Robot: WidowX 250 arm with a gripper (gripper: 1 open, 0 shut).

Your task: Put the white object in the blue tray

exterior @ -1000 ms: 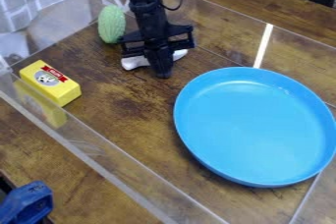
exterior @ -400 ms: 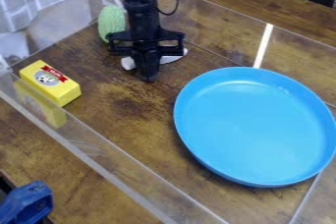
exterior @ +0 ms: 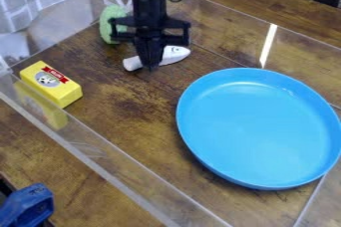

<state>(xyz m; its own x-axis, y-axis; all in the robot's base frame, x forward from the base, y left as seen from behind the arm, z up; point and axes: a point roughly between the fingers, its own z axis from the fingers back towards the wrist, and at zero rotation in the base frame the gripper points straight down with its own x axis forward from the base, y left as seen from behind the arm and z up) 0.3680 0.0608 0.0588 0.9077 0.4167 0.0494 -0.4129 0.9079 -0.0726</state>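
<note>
pincer point(exterior: 158, 60) clenched but empty near white object point(exterior: 150, 59), seemingly | risen since earlier | blue tray point(exterior: 213, 166) unchanged

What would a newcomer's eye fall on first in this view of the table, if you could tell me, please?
The blue tray stands out first: a wide, bright round dish with nothing in it, filling the lower right of the wooden table. Next comes the black end effector at upper centre, pointing down with the white object near its tips. A yellow box sits at the left edge, and a green oval object is partly hidden behind the arm.
</note>
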